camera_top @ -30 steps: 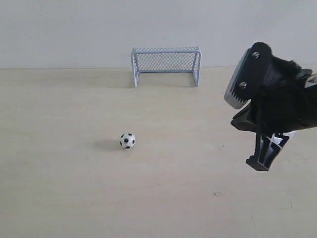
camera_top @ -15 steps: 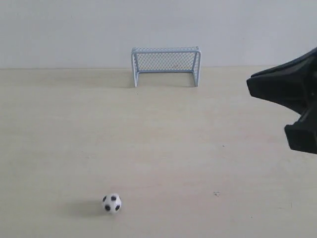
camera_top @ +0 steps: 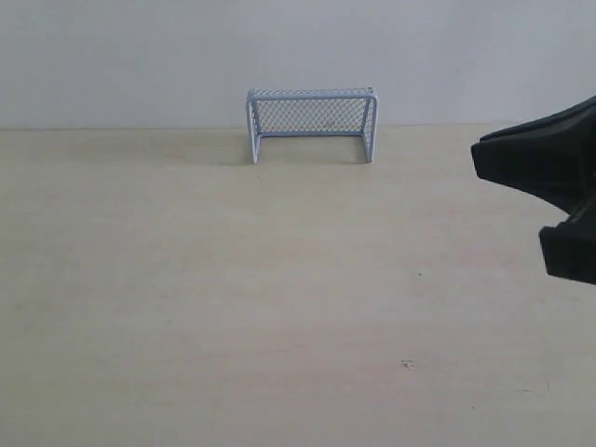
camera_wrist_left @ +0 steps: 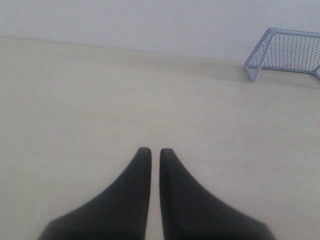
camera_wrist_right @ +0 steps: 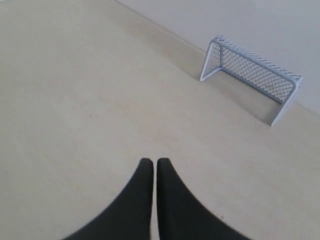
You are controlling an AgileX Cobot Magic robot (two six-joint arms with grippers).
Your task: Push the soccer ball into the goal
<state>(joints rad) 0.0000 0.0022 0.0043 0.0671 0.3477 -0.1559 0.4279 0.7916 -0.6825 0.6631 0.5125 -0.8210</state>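
The right gripper (camera_wrist_right: 154, 161) is hovering over the table (camera_top: 279, 279) with its two black fingers drawn almost together. Only a thin slit is showing between the tips, and they are gripping nothing and touching nothing. The left gripper (camera_wrist_left: 155, 150) is sitting the same way, fingers nearly closed on empty air above the pale tabletop. In the exterior view the right arm's dark bulk is filling the right edge, close to the camera and blurred.

Well beyond both grippers, the goal (camera_top: 311, 114) is standing upright at the far edge of the table against the light wall (camera_top: 140, 56), its pale blue-white tube frame carrying fine mesh, its mouth facing the open tabletop. The soccer ball is showing in none of the views, so its place cannot be told.
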